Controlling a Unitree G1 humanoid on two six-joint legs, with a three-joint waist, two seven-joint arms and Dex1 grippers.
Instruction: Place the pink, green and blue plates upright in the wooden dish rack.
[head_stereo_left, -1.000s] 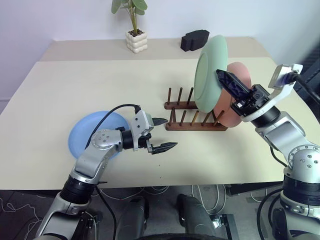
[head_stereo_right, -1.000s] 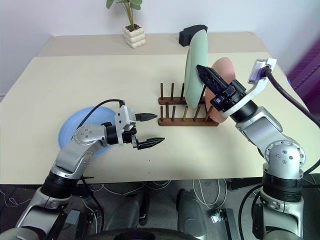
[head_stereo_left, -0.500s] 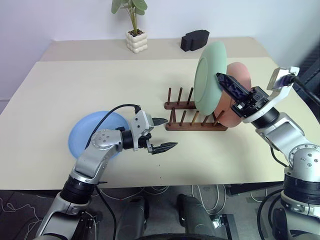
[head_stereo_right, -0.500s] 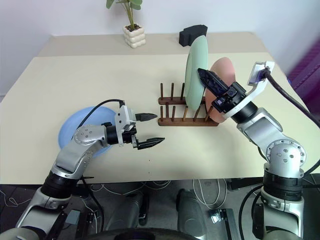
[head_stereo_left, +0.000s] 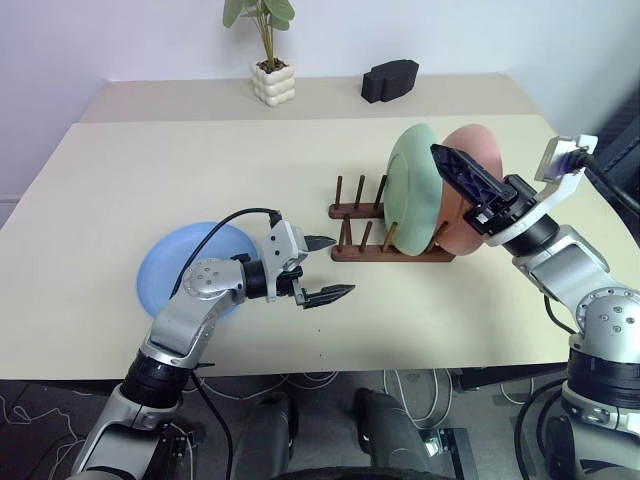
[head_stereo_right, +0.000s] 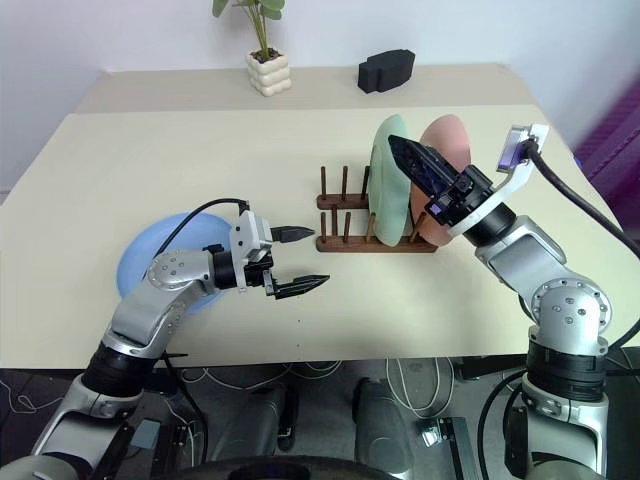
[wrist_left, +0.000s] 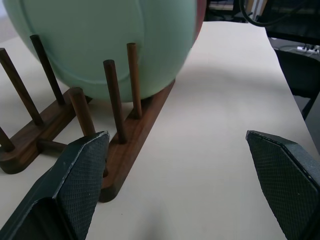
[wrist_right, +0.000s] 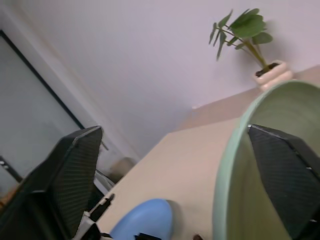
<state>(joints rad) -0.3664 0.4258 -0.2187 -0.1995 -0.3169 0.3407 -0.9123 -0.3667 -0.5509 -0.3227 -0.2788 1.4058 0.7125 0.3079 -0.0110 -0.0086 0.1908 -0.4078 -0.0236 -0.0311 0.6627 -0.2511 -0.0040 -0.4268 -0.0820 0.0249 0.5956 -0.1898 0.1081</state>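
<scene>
Right tool (head_stereo_left: 462, 175): fingers spread apart, clamped on nothing. It hovers at the upper rim of the green plate (head_stereo_left: 415, 185); one finger (wrist_right: 280, 175) lies across the plate's hollow face, the other (wrist_right: 60, 185) stands clear in the air, and whether the first touches the plate cannot be told.

Green plate: upright in the wooden dish rack (head_stereo_left: 385, 243), seated between pegs toward the rack's right end, leaning slightly.

Pink plate (head_stereo_left: 470, 190): upright in the same rack, just beside the green plate at its 3 o'clock, partly behind the right tool.

Wooden dish rack: dark brown, two rails with thin pegs, on the bench (head_stereo_left: 200, 160) right of centre. The pegs at its left end stand free.

Left tool (head_stereo_left: 330, 268): fingers wide apart, empty, held level just above the bench and pointing toward the rack's near left corner, close to it but apart. One fingertip (wrist_left: 82, 170) shows in front of the near rail.

Blue plate (head_stereo_left: 175, 270): flat on the bench at 9 o'clock of the left tool, partly under the left arm, well apart from the rack.

Far edge of the bench, 12 o'clock: potted plant (head_stereo_left: 270, 70) in a white pot; black object (head_stereo_left: 390, 78) to its right.
</scene>
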